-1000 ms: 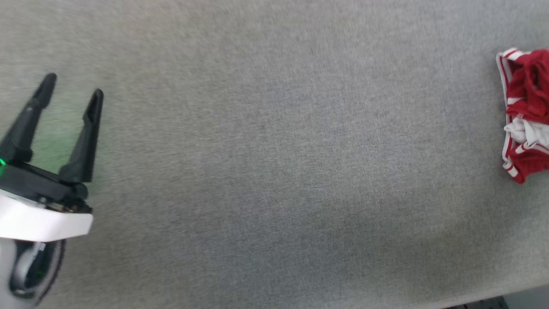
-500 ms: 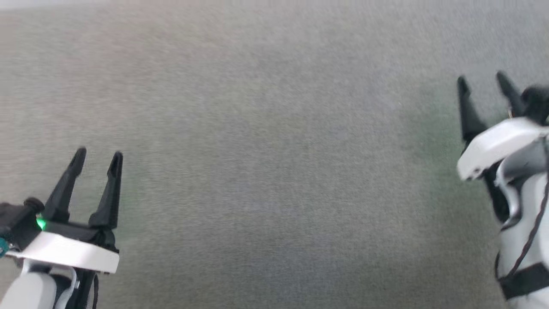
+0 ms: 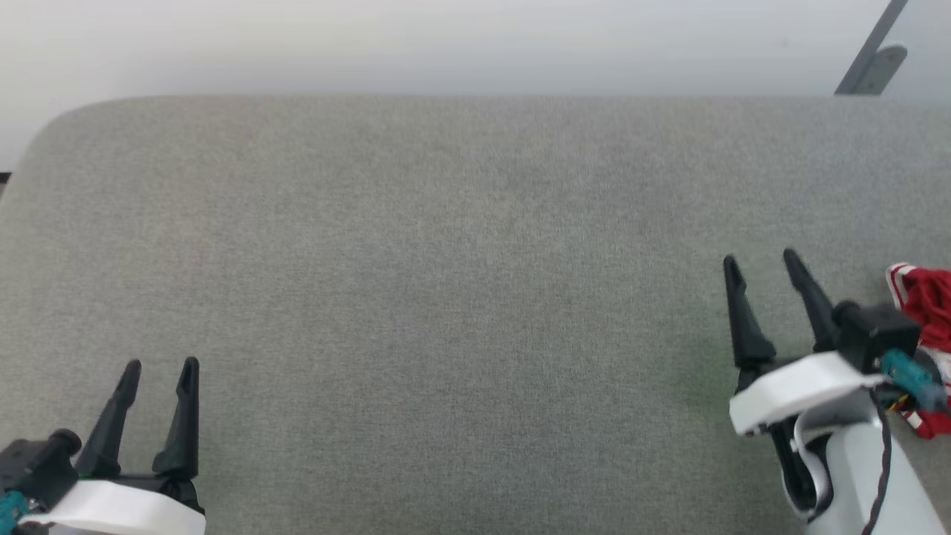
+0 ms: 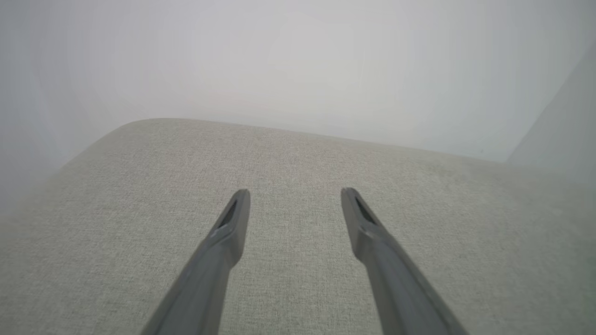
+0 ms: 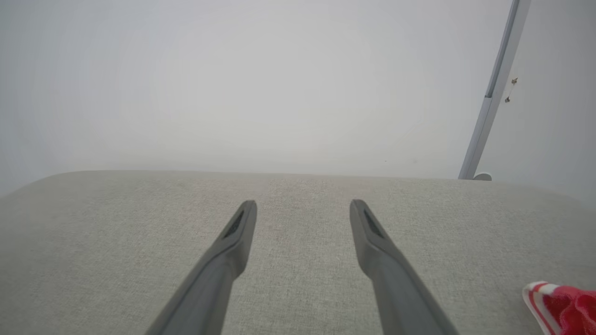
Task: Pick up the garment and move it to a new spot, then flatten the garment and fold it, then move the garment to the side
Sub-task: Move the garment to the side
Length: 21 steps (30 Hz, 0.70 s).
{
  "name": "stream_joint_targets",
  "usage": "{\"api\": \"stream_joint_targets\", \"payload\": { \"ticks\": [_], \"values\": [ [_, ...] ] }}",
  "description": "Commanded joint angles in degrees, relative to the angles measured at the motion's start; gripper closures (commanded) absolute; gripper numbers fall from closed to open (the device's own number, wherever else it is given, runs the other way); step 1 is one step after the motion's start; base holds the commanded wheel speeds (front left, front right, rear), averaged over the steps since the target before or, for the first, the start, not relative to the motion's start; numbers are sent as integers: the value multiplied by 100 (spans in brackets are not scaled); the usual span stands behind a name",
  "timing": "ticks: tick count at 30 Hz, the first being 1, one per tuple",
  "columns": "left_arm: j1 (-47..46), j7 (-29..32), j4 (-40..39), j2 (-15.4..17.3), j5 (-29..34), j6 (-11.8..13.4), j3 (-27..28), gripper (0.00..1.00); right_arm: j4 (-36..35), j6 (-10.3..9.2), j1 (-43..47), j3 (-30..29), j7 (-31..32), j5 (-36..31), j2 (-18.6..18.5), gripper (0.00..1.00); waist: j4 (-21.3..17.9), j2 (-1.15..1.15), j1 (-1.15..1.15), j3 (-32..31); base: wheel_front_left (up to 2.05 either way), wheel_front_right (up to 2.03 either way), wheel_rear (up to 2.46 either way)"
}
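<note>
Grey woven-fabric surface: left gripper and right gripper hover, dark fingers parted and empty, seemingly parked clear, with bunched red-and-white soft jersey garment just outside the right one's outer finger.

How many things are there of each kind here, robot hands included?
Grippers: 2, the left gripper and the right gripper, both open.
Garments: 1, the garment, red and white, crumpled on the table.
Tables: 1, grey and fabric-covered.
Poles: 1, a grey pole beyond it.
Total: 5.
</note>
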Motion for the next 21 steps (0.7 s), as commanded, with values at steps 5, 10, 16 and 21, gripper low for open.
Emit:
{"api": "stream_joint_targets", "payload": {
  "ticks": [5, 10, 16, 21],
  "values": [
    [198, -30, -45, -128, 68, 15, 57, 0, -274, -27, 502, -92, -247, 106, 146, 0, 97, 0, 0, -310, 0, 0, 0],
    [335, -30, -147, -159, 116, 15, 113, 0, -681, -27, 932, -249, -341, 152, 265, 0, 140, 0, 0, -436, 0, 0, 0],
    [491, -30, -304, -144, 172, 15, 201, 0, -1257, -27, 1408, -486, -354, 89, 353, 0, 259, 0, 0, -493, 0, 0, 0],
    [596, -30, -481, -175, 227, 15, 274, 0, -1685, -27, 1672, -623, -229, 43, 374, 0, 324, 0, 0, -450, 0, 0, 0]
  ]
}}
